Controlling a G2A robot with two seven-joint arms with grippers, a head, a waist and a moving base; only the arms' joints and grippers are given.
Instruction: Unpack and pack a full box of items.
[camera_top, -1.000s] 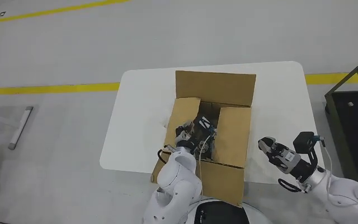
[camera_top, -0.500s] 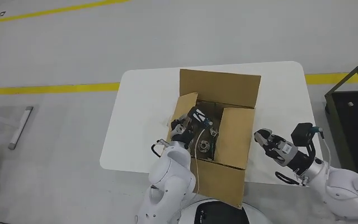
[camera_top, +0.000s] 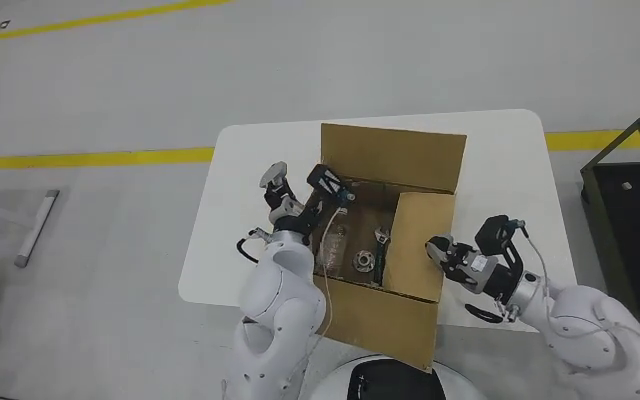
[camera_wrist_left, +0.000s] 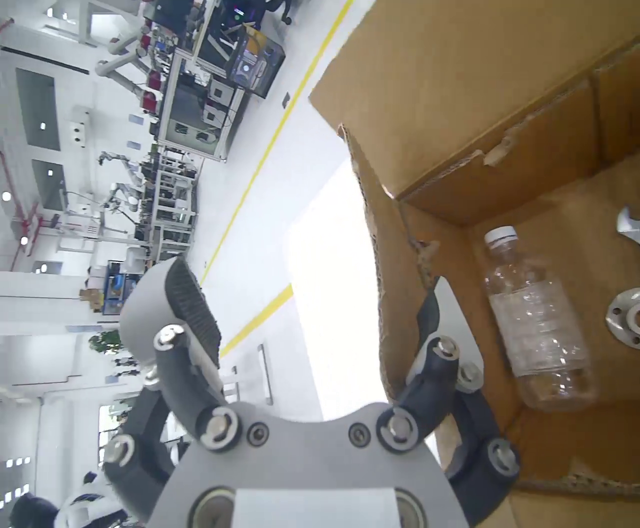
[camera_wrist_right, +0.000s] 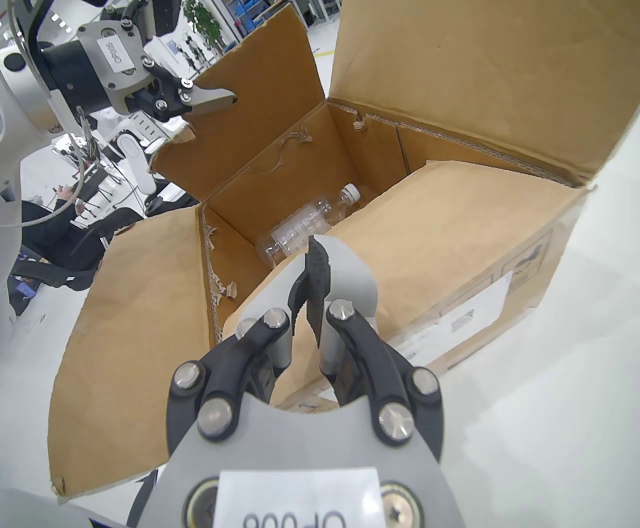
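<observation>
The white, round-cornered bench (camera_top: 235, 210) carries a large brown cardboard box (camera_top: 392, 155). The box is open, with its back flap upright and its right flap (camera_wrist_right: 425, 235) folded in over the opening.

The left arm bends up from the near side of the bench to the box's left flap (camera_wrist_left: 395, 295), which stands upright. The left gripper (camera_wrist_left: 302, 285) is spread wide astride that flap's torn edge, one finger outside the box and the other inside, clasping nothing.

The right arm comes in low from the right. The right gripper (camera_wrist_right: 312, 260) sits at the box's top right edge, where the right flap hinges. Its fingers are drawn together with barely a slit between the pads; whether cardboard is pinched there I cannot tell.

A clear plastic bottle with a white cap (camera_wrist_left: 537, 320) lies on the box floor along the left wall, cap toward the back. The top view adds a silver wrench (camera_top: 380, 238) and a round silver metal flange (camera_top: 362, 262) beside the bottle, near the right flap's edge. The right wrist view shows the left gripper from across the box, above the left flap.
</observation>
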